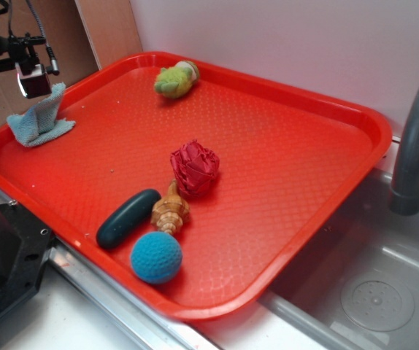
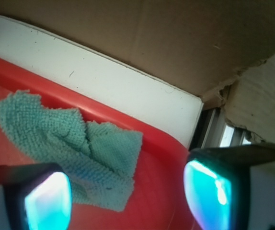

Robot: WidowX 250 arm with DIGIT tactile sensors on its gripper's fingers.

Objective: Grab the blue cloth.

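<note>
The blue cloth point(image 1: 40, 118) lies crumpled with one corner pointing up, in the far left corner of the red tray point(image 1: 282, 175). My gripper point(image 1: 34, 82) hangs just above that raised corner. In the wrist view the blue cloth point(image 2: 75, 146) spreads over the tray floor below and left of my gripper point(image 2: 128, 199). The jaws stand wide apart with glowing pads point(image 2: 207, 194) on each side. Nothing is between them; the cloth's lower corner lies in the gap on the tray.
On the tray also sit a bright-blue crocheted ball point(image 1: 156, 257), a dark green oblong point(image 1: 128, 217), a shell point(image 1: 170, 210), a red woven ball point(image 1: 195, 168) and a green plush toy point(image 1: 177, 79). A sink point(image 1: 370, 292) and faucet point(image 1: 414, 146) stand at right. Cardboard point(image 2: 142, 38) backs the tray.
</note>
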